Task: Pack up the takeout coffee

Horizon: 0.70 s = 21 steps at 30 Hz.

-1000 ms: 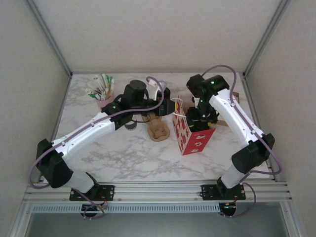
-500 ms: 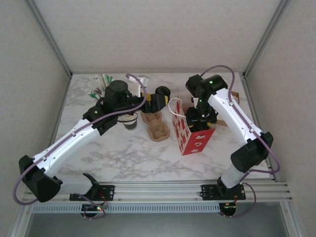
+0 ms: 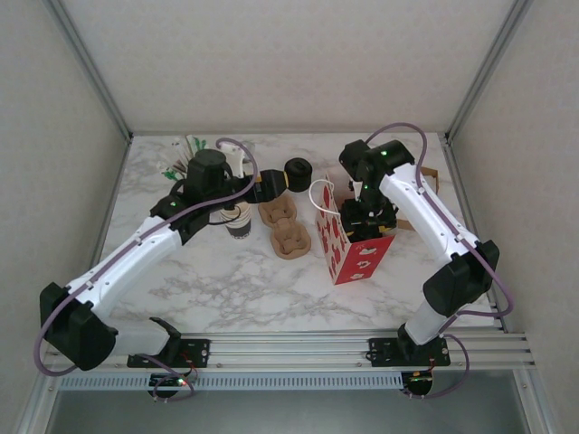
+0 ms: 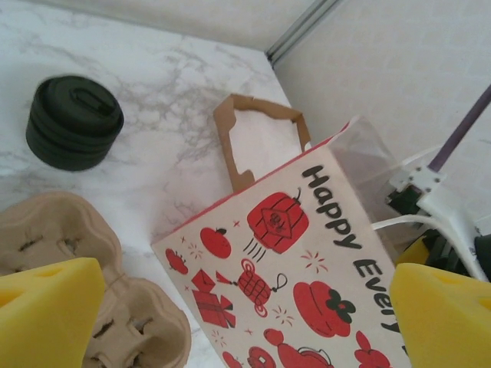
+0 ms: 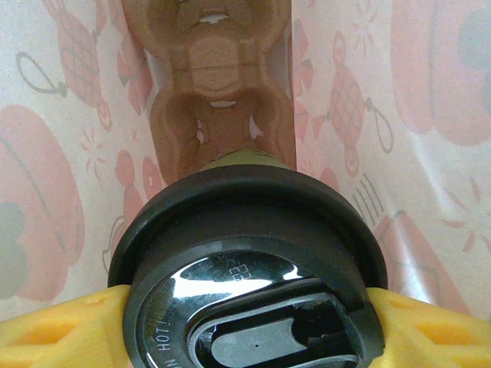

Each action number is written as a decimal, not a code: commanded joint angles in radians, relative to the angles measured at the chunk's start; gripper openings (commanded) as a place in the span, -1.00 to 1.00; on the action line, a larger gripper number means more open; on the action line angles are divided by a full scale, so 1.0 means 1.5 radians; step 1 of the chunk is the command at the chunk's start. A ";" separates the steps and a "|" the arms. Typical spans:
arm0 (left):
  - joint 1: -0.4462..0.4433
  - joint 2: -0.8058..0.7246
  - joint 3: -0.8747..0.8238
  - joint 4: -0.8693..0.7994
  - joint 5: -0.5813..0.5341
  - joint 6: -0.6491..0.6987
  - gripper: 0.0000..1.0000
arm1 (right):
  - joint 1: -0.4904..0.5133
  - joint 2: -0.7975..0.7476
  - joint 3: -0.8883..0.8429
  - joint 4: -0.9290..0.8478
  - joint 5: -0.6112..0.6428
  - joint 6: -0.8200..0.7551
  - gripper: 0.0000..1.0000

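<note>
- Your right pincer (image 5: 245, 337) is down inside the bag (image 5: 46, 192). Its yellow fingers (image 5: 54, 326) press on either side of the black lid (image 5: 253, 253), so it is part-way open and clamped on that lid.
- Under the lid's far rim you get an olive sliver, too little to call it a cup wall.
- Straight beyond the lid, on the bag's floor, lies a brown carrier (image 5: 222, 92), running lengthways away from the camera. You cannot tell whether the load touches it.
- From above, the bag stands upright, right of centre on the table (image 3: 226, 289), with the right pincer sunk in its mouth.
- Your left pincer (image 3: 271, 185) hangs over the back middle of the table. It is spread wide, with nothing between its fingertips (image 4: 46, 307), and it faces the bag's printed side.
- A stack of nested cups stands upright on the table, cream with a dark band at the base. It sits just near-left of the left pincer, by that arm's wrist and apart from the fingers. The arm hides part of its top, so you cannot tell whether it has a lid.
- One two-cup carrier lies on the table, between the cups and the bag.
- The lid stack (image 4: 73, 123) sits just beyond that carrier, apart from the bag.
- A bunch of sticks (image 3: 184, 161) stands at the back left, behind the left arm.
</note>
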 commanded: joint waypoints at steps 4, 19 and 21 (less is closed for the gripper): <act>0.004 0.030 -0.006 0.017 0.028 -0.004 0.66 | 0.005 -0.026 -0.016 0.016 -0.011 -0.009 0.42; 0.004 0.058 0.003 0.009 0.030 0.000 0.41 | 0.005 -0.048 -0.036 0.045 0.000 -0.006 0.42; 0.004 0.061 0.004 0.009 0.031 0.000 0.39 | 0.006 -0.047 -0.038 0.049 0.004 -0.007 0.42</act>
